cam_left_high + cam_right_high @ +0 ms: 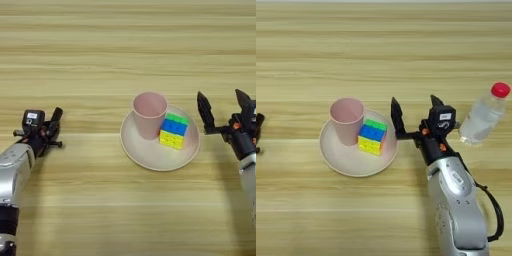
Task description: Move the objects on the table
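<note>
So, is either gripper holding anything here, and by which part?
Nothing is held. The right gripper stands open beside the plate; the left gripper is off to the left, holding nothing.

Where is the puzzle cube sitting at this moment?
The puzzle cube sits on the beige plate, touching the pink cup on that cup's right, with the open right gripper just off the plate's right rim.

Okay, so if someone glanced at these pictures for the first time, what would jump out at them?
Most likely the round beige plate in the middle of the table, with the pink cup standing upright on it and the multicoloured puzzle cube right beside the cup. Next, the right tool, open just off the plate's right edge, with the clear red-capped bottle standing beyond it.
</note>
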Motion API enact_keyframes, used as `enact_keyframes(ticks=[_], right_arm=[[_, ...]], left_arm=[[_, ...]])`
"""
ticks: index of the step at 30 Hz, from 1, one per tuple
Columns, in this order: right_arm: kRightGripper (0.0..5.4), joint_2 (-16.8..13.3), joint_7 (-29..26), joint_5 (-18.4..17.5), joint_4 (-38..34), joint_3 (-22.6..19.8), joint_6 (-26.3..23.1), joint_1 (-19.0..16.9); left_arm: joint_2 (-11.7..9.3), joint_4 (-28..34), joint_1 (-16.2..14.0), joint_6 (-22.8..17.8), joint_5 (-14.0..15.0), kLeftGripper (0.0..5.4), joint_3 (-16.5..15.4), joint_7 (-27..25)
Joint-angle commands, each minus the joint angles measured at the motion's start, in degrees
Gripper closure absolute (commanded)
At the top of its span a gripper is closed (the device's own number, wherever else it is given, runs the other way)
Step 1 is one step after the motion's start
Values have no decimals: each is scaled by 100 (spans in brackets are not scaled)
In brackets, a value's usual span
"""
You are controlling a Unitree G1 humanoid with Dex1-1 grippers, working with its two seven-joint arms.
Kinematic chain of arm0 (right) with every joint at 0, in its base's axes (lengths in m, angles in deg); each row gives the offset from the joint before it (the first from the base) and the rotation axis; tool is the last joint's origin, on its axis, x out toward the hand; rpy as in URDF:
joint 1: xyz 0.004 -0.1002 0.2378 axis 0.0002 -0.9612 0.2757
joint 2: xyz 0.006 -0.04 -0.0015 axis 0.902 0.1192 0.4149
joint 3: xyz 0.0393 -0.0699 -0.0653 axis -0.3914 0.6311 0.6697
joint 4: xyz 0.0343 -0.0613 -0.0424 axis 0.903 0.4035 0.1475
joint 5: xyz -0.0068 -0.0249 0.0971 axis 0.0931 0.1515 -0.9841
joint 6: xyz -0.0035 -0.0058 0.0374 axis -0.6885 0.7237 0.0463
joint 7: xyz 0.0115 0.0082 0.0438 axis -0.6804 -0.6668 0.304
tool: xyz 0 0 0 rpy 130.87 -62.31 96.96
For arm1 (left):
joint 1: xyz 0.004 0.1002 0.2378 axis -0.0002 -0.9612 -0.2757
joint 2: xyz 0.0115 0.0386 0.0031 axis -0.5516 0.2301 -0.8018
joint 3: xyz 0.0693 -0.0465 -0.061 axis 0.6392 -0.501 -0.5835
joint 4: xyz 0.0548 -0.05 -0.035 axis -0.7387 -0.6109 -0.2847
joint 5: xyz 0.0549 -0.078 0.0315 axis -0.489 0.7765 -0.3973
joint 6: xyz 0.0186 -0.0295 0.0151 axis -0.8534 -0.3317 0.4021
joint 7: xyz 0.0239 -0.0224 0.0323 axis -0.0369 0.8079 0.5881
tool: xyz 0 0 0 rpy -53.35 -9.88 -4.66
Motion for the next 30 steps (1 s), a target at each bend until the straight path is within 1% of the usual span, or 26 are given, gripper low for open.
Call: enact_keyframes(ticks=[1,7,10,12,15,20,22,24,30], right_arm=[[0,-4,25,10,32,-20,41,56],[0,-3,32,-10,12,-34,37,46],[0,-3,39,-13,3,-42,33,40],[0,-5,41,-18,5,-54,34,39],[0,1,52,-15,-13,-55,31,26],[0,11,50,-17,25,-50,41,38],[0,16,47,-15,47,-44,47,55],[0,19,42,-17,58,-49,58,56],[0,20,49,1,71,-52,76,44]], left_arm=[[341,-181,-92,-256,-72,438,322,10],[614,-168,4,-288,-96,439,600,34],[781,-97,-19,-342,-101,439,764,49],[883,-32,-79,-387,-106,439,884,48],[1001,113,-199,-461,-91,439,967,130],[1242,541,-596,-683,-110,439,1310,191],[1289,643,-682,-741,-103,439,1382,214],[1323,684,-722,-761,-94,439,1377,265],[1402,696,-739,-741,-96,439,1419,309]])
